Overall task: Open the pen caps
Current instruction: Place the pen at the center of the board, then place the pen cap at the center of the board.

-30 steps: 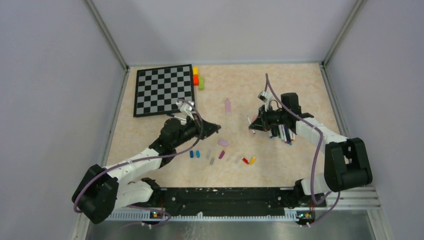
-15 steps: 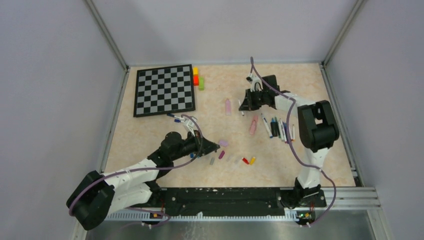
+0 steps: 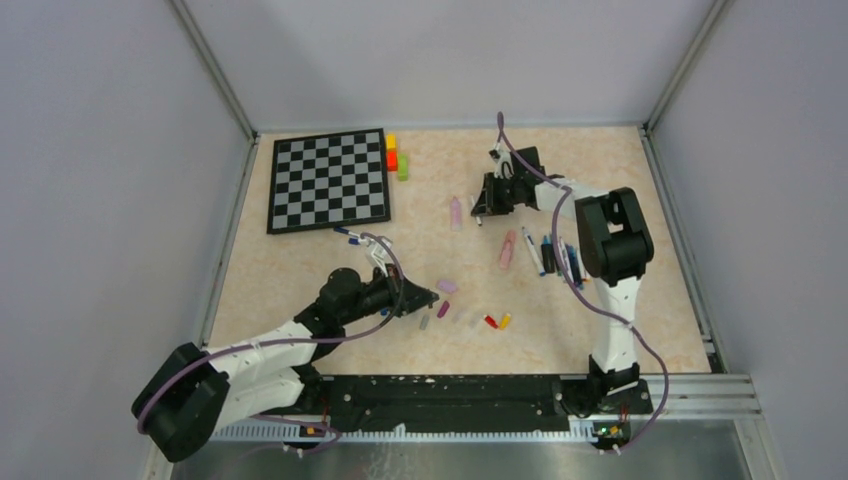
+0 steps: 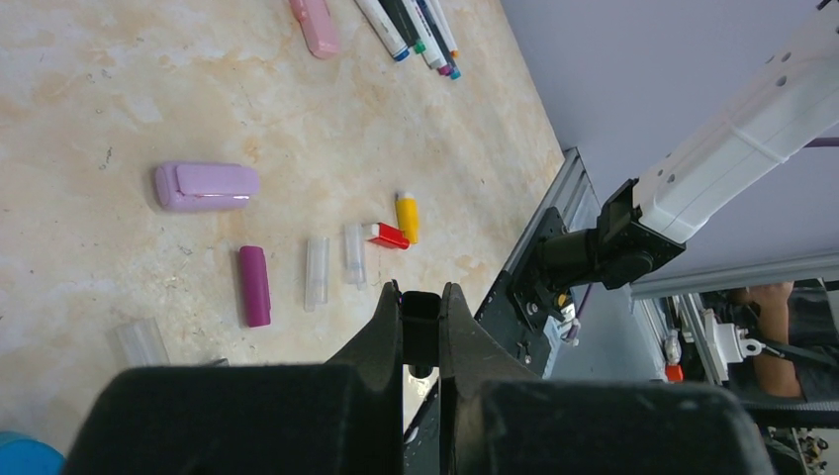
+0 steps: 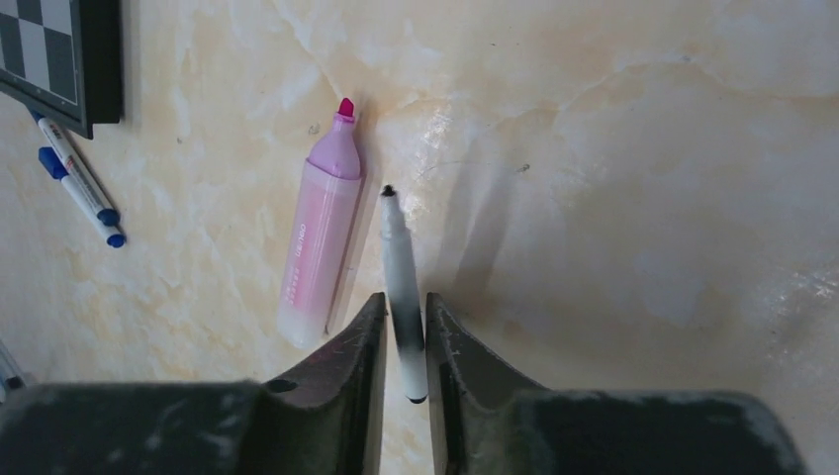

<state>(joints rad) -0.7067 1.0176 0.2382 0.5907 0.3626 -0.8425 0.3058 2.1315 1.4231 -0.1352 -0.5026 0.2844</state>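
Note:
My left gripper (image 3: 432,296) (image 4: 420,305) is shut on a small black pen cap (image 4: 420,327), hovering just above the row of loose caps. On the table below lie a lilac cap (image 4: 206,186), a magenta cap (image 4: 254,285), three clear caps (image 4: 317,272), a red cap (image 4: 388,236) and a yellow cap (image 4: 407,217). My right gripper (image 3: 480,208) (image 5: 406,307) is low over the table at the back. Its jaws stand barely apart around an uncapped white pen (image 5: 399,267) with a black tip. An uncapped pink highlighter (image 5: 322,237) (image 3: 456,212) lies beside that pen.
A bunch of pens (image 3: 555,255) and a second pink highlighter (image 3: 508,248) lie at the right. Two blue-ended pens (image 3: 348,235) rest by the chessboard (image 3: 328,180) at the back left. Yellow, red and green blocks (image 3: 395,155) sit at its right edge.
The right arm carried the white pen from the pen bunch to the back, beside the pink highlighter, and its jaws eased apart. The left gripper drew nearer to the row of caps, still holding the black cap.

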